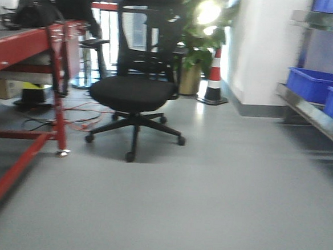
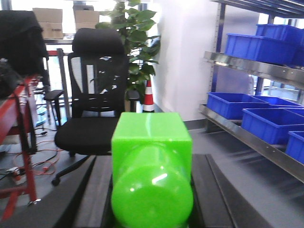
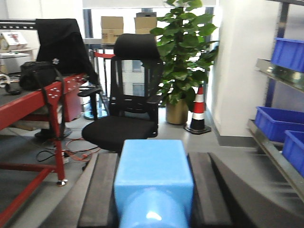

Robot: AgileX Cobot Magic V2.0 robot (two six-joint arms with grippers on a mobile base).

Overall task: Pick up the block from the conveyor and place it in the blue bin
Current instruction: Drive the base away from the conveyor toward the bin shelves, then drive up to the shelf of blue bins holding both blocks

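Observation:
In the left wrist view a glossy green block sits squeezed between the two black fingers of my left gripper, which is shut on it. My right gripper is shut on a light blue block, its dark fingers pressed against both sides. The conveyor's red frame stands at the left; its belt barely shows. Blue bins rest on a metal shelf at the right, also seen as bins and a bin. Neither gripper shows in the front view.
A black office chair stands ahead on the grey floor. Behind it are a potted plant and a striped traffic cone. Orange cables lie by the conveyor leg. A black bag sits on the conveyor.

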